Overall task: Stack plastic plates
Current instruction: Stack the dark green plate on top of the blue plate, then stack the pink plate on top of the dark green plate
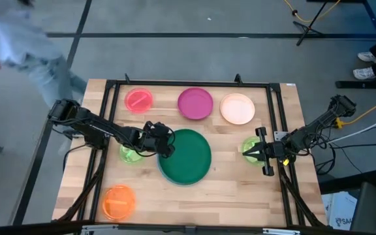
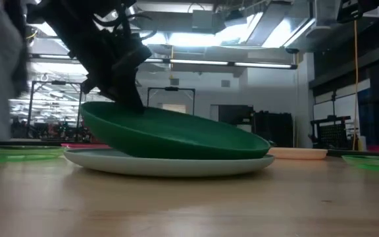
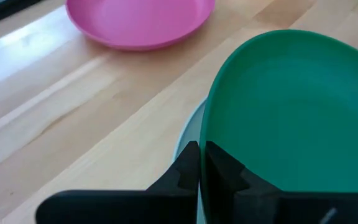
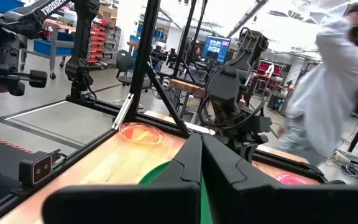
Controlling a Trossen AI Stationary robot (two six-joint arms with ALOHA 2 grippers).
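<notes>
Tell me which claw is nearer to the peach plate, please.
The right claw. It sits just below and beside the peach plate, over a lime plate. The left claw grips the green plate, farther away.

The left claw (image 1: 164, 145) is clamping its fingers shut at mid-table — the right claw (image 1: 256, 152) is hovering closed.

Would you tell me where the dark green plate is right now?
In the high view, the dark green plate sits mid-table, tilted atop the light blue plate, its left rim pinched by the left gripper.
</notes>
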